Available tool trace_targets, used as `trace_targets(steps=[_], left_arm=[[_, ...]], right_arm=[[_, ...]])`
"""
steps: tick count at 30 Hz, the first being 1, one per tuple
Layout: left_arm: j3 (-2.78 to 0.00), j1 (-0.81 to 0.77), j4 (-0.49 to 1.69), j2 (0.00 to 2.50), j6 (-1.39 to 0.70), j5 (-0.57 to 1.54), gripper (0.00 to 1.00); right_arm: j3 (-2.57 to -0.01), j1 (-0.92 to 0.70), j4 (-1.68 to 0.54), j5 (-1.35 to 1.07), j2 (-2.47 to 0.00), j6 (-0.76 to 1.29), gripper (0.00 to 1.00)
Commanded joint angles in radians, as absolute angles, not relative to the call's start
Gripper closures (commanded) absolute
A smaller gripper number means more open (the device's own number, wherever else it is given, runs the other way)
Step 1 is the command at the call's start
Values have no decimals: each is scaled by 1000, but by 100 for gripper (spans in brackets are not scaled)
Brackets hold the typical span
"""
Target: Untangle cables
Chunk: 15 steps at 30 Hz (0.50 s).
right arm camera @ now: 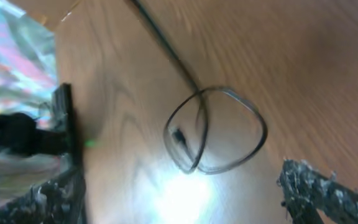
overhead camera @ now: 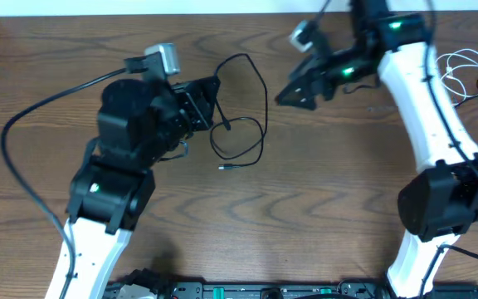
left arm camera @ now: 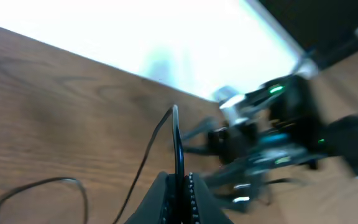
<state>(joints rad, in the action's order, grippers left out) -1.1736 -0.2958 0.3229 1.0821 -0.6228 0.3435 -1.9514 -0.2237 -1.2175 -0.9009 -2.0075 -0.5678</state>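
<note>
Risk: black cable crosses itself in a loop; a pull by the left gripper could cinch it into a knot or snag the plug end. Left gripper clenched on the cable; loop lies just right of it. Right gripper released, empty, right of the loop. White cable well apart, far right
</note>
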Motion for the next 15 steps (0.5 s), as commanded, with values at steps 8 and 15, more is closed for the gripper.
trace_targets(steps=[8,15], left_arm=[[-1179,-208,308,1056,-932,358,93],[-1179,-208,278,1056,-1024,359,92]], right_arm=[[-1623,-311,-688,-1126,-1999,-344,12],[-1494,-408,-393,-932,-1999,-115,27]])
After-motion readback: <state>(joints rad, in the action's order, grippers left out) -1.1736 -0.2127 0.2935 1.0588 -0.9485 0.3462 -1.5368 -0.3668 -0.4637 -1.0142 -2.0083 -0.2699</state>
